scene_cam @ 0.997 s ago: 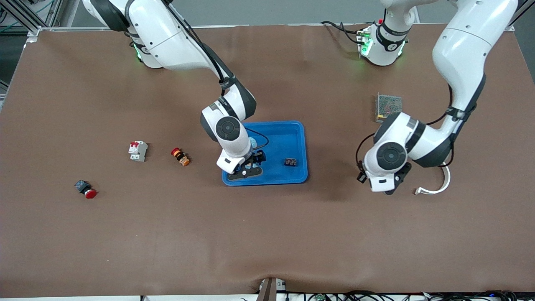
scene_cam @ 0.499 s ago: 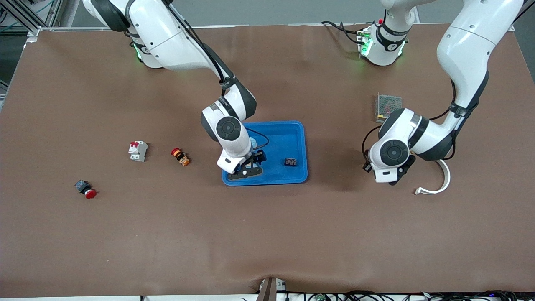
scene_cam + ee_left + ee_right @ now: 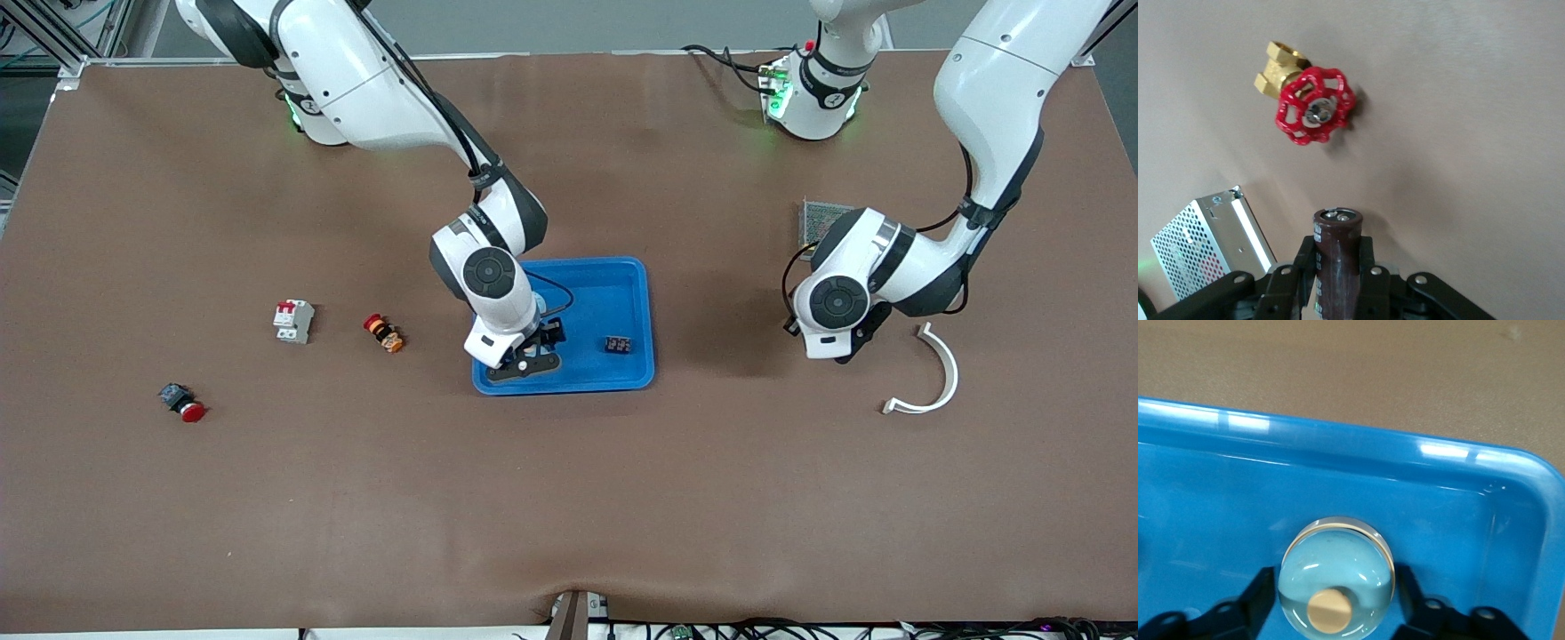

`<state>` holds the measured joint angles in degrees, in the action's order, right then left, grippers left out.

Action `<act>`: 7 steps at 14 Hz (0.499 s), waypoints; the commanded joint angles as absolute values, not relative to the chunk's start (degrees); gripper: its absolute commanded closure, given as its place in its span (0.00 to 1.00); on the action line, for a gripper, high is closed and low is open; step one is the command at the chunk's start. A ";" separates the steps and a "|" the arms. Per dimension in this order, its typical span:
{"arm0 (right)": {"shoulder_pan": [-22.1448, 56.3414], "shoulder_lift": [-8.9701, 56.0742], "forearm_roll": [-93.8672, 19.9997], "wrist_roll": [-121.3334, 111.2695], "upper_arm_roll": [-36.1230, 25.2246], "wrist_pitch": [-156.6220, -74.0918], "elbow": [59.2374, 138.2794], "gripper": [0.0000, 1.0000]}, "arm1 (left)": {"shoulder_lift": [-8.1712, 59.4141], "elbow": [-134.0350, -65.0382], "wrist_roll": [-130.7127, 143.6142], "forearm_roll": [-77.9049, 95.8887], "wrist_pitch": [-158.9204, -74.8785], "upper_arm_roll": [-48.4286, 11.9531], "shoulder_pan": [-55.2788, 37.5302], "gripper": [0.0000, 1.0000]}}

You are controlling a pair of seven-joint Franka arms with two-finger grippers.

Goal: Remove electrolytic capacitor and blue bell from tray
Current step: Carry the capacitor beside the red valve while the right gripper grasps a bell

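My right gripper [image 3: 526, 360] is low in the blue tray [image 3: 627, 293], near the corner nearest the front camera on the right arm's side. Its fingers close on a shiny dome bell [image 3: 1338, 553] with a tan button, which rests on the tray floor [image 3: 1218, 500]. My left gripper [image 3: 1335, 280] is shut on a dark brown cylindrical capacitor [image 3: 1337, 253] and holds it upright above the bare table. In the front view the left gripper [image 3: 845, 342] is mostly hidden under its wrist, between the tray and the white curved piece.
A red-handled brass valve [image 3: 1313, 107] and a metal mesh power supply [image 3: 1211, 247] lie under the left arm. A black terminal block [image 3: 618, 344] sits in the tray. A white curved piece [image 3: 938, 382], breaker [image 3: 292, 320], orange button [image 3: 384, 332] and red button [image 3: 182, 403] lie on the table.
The left arm has moved away from the front camera toward the power supply, carrying the capacitor. The right gripper has stayed in the tray, almost still.
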<state>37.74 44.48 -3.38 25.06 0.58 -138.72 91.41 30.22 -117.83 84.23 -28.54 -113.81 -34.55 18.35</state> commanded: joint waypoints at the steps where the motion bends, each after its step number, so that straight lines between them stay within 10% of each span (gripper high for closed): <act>1: 38.41 45.35 -3.08 25.66 0.09 -138.87 90.18 0.42 | 29.70 -119.44 83.58 -31.28 -113.82 -35.07 19.77 1.00; 6: 38.23 45.18 -3.43 25.66 0.09 -138.61 89.91 0.57 | 32.08 -119.01 83.67 -33.40 -113.91 -34.98 21.09 0.99; 7: 38.15 45.09 -3.43 25.75 0.09 -138.43 89.83 0.57 | 32.43 -118.74 83.67 -33.40 -113.91 -34.98 21.09 0.85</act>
<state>37.75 44.48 -3.39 25.07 0.56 -138.73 91.18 31.88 -118.98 84.23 -32.25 -113.88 -34.45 20.46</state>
